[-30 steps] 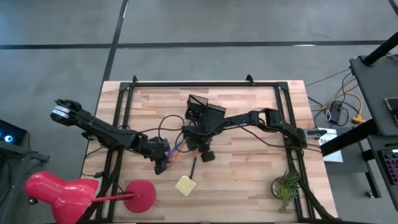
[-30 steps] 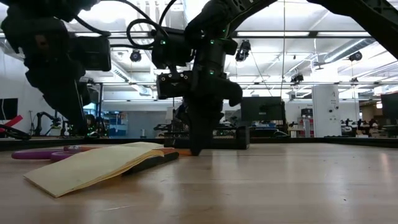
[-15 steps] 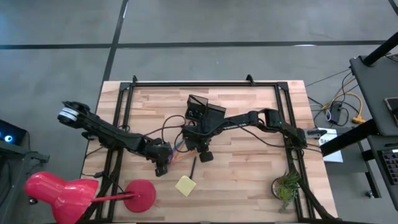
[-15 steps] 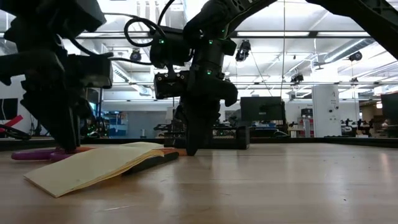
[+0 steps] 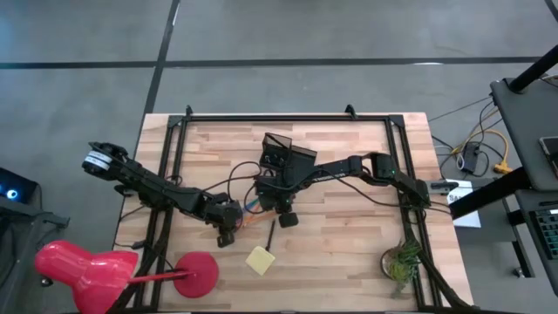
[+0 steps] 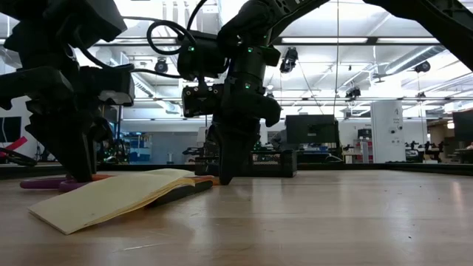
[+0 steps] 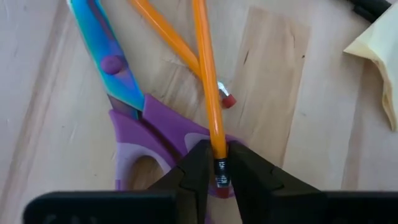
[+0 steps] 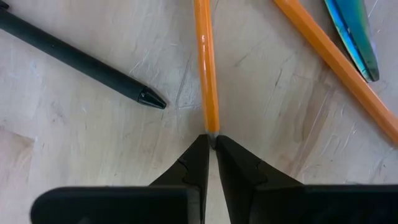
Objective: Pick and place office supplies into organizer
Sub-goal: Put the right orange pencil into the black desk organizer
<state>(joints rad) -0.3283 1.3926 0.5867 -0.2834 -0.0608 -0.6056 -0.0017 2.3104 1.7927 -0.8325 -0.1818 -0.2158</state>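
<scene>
- The left gripper is seen lowered to the table near the centre, its fingers closed on the eraser end of an orange pencil, which is pinched just above the purple scissors.
- The scissors are lying flat on the wood, with their blue-tinted blades (iridescent in the left wrist view) pointing away from the gripper.
- A second orange pencil is found beside the first, its eraser tip resting on the wood.
- The right gripper is positioned just in front of the organizer, its fingers brought together on the tip of an orange pencil; whether it is the same pencil cannot be told.
- A black pen is lying on the table near that pencil, apart from it.
- The yellow sticky-note pad is lying on the table nearer the front edge, well apart from the organizer.
</scene>
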